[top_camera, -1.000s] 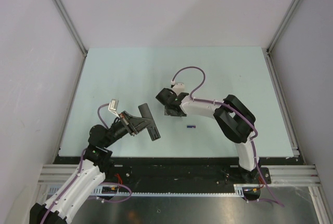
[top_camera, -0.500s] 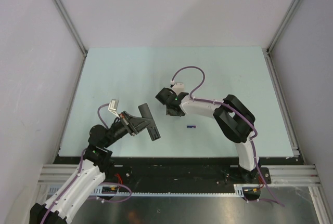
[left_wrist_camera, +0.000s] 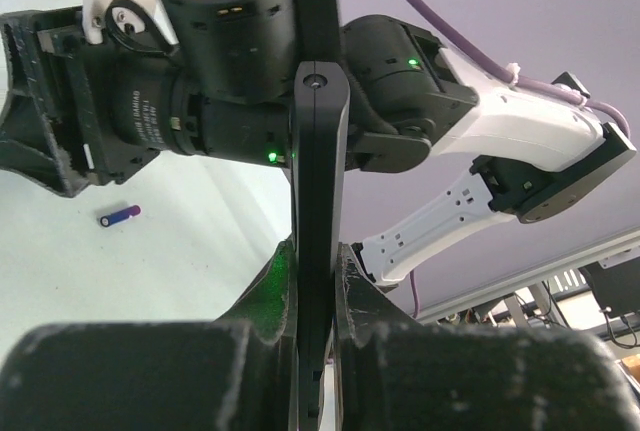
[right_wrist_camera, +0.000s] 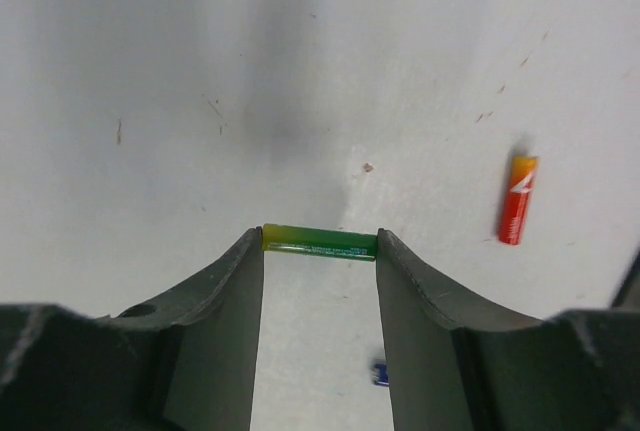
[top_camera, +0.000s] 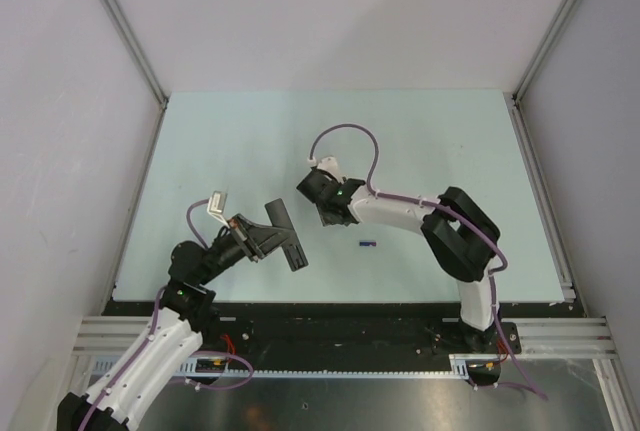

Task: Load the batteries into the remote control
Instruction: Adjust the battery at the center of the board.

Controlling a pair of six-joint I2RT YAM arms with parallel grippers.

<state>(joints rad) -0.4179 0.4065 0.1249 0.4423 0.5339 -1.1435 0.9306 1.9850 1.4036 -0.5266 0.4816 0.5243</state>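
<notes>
Item: green battery (right_wrist_camera: pixel 320 242), pinched endwise in right gripper (right_wrist_camera: pixel 320 251), seemingly at tips, may pop out; left gripper (left_wrist_camera: pixel 318 286) clenched on remote control (left_wrist_camera: pixel 318 181)

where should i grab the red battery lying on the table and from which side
Across its middle, from straight above, closing on its long sides: the red battery lies flat on the table with bare space all round. The right gripper is shut on the green battery, so probably that goes first.
</notes>
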